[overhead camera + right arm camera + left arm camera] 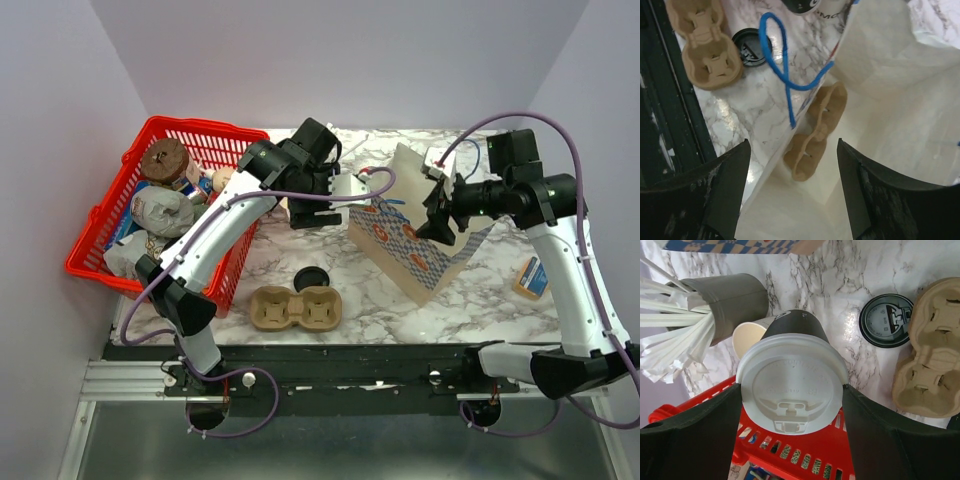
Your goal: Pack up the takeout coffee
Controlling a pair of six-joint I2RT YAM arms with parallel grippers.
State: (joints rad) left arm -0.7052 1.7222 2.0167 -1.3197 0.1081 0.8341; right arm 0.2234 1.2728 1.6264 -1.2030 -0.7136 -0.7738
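Observation:
The takeout coffee (pixel 792 385), a dark cup with a white lid, sits between my left gripper's (pixel 792 405) black fingers (pixel 705 435), which are shut on its lid rim. In the top view the left gripper (pixel 335 187) holds the takeout coffee (pixel 352 187) above the table, just left of the patterned paper bag (pixel 415 240). My right gripper (pixel 440 205) is at the bag's open top, and in its wrist view the right gripper (pixel 792 195) is open over the bag mouth. A brown cup carrier (pixel 817 132) lies inside the bag (pixel 900 100).
A second cup carrier (pixel 295 308) and a black lid (pixel 312 277) lie near the front edge. A red basket (pixel 215 140) of goods stands at the left. A grey holder of straws (pixel 735 297) and a cream cup (pixel 747 337) stand below the left gripper. A small box (pixel 531 278) lies at the right.

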